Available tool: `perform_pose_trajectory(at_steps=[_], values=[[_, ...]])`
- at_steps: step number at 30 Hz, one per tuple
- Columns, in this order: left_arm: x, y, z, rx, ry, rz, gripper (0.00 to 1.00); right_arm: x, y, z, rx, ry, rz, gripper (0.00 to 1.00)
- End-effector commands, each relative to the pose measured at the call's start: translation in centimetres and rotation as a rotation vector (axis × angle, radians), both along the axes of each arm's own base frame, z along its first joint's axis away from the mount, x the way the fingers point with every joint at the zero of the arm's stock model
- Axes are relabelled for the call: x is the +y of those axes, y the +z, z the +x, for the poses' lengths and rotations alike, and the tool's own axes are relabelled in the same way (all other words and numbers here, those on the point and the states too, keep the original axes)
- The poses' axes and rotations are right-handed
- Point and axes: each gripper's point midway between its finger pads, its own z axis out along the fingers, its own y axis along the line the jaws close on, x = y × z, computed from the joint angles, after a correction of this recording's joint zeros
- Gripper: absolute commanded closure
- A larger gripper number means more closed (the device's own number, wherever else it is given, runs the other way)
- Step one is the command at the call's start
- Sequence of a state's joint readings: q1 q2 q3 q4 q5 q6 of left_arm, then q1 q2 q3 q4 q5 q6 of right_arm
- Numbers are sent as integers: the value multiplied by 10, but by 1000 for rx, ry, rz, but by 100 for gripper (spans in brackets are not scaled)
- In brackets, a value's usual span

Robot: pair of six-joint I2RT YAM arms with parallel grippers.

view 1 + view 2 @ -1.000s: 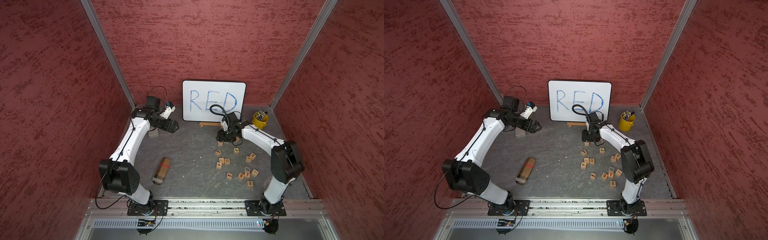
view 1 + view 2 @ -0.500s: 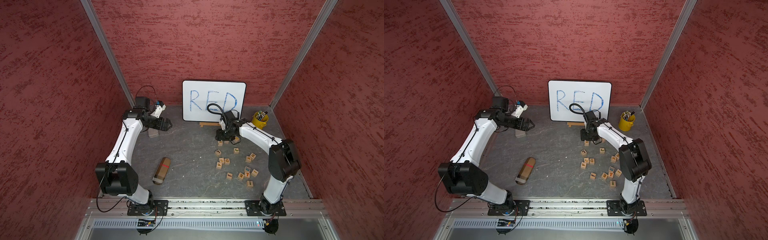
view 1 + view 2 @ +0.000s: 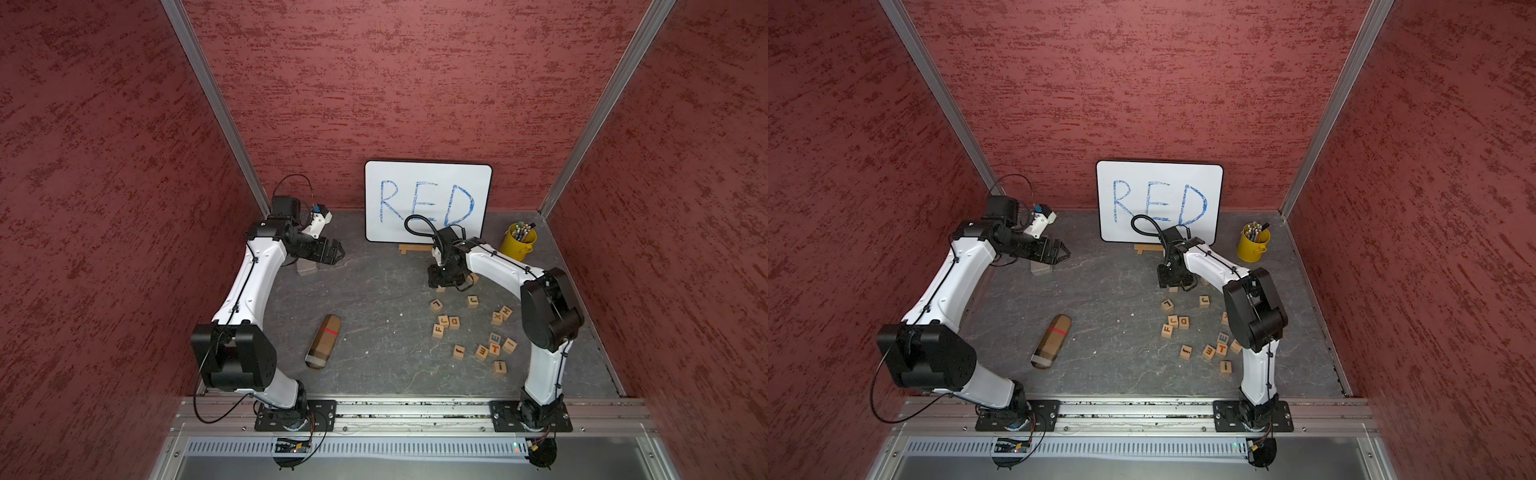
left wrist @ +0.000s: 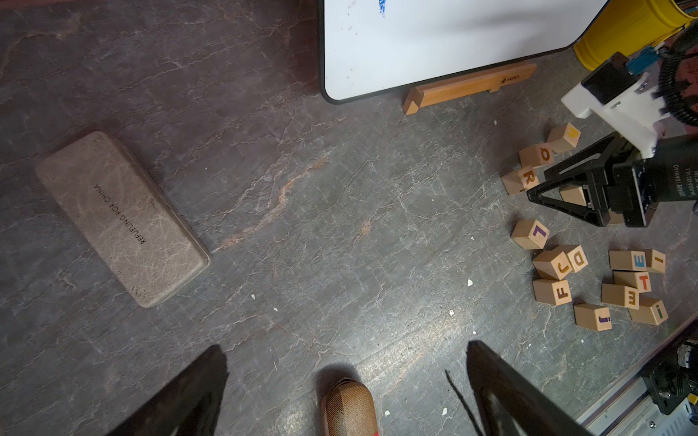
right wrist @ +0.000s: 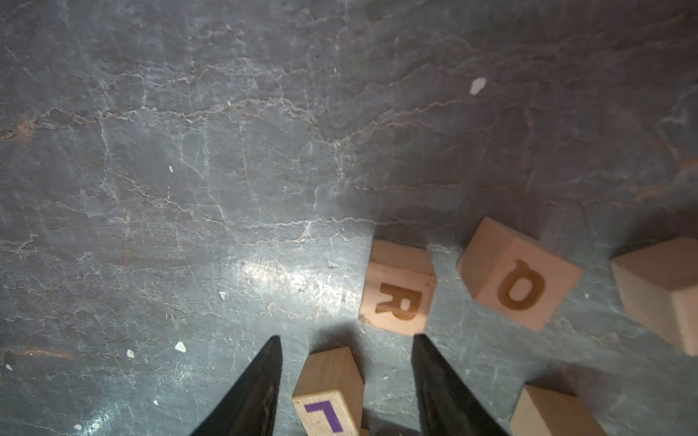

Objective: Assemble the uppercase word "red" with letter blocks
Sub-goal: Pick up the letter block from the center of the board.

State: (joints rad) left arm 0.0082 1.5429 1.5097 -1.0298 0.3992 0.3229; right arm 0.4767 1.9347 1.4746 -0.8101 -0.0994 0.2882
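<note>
The R block [image 5: 396, 298] lies face up just past my right gripper's fingertips, next to a Q cube [image 5: 519, 287]. My right gripper [image 5: 347, 339] is low over the table and open. A cube with a purple mark [image 5: 332, 385] stands between its fingers, with a gap on each side. The D block [image 3: 454, 322] and a blue E block [image 3: 495, 336] sit in the loose cluster nearer the front; both show in the left wrist view, D [image 4: 578, 258] and E [image 4: 638, 260]. My left gripper [image 3: 337, 252] hangs open and empty at the back left.
The white board [image 3: 428, 199] reading RED leans at the back on a wooden stand [image 3: 415, 248]. A yellow cup of pencils [image 3: 517, 243] stands at the back right. A grey flat case [image 4: 121, 219] lies under the left arm, and a brown pouch [image 3: 323, 347] front left. Several other letter cubes are scattered around.
The left arm has drawn back toward the rear left corner with its gripper still open. The right gripper has come down slightly and has not changed its opening.
</note>
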Motion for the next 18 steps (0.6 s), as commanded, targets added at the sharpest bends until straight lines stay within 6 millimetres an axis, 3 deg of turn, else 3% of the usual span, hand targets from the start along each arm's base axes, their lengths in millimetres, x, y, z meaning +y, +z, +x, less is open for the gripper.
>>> perform_pose_trajectory(at_steps=[1,18], values=[[0,7,-1,-37,-12,5,0,-2,11,7,-39,-2,-28,43],[2,3,4,-33,-20,29,0,-6,1,14,-38,-5,-76,41]])
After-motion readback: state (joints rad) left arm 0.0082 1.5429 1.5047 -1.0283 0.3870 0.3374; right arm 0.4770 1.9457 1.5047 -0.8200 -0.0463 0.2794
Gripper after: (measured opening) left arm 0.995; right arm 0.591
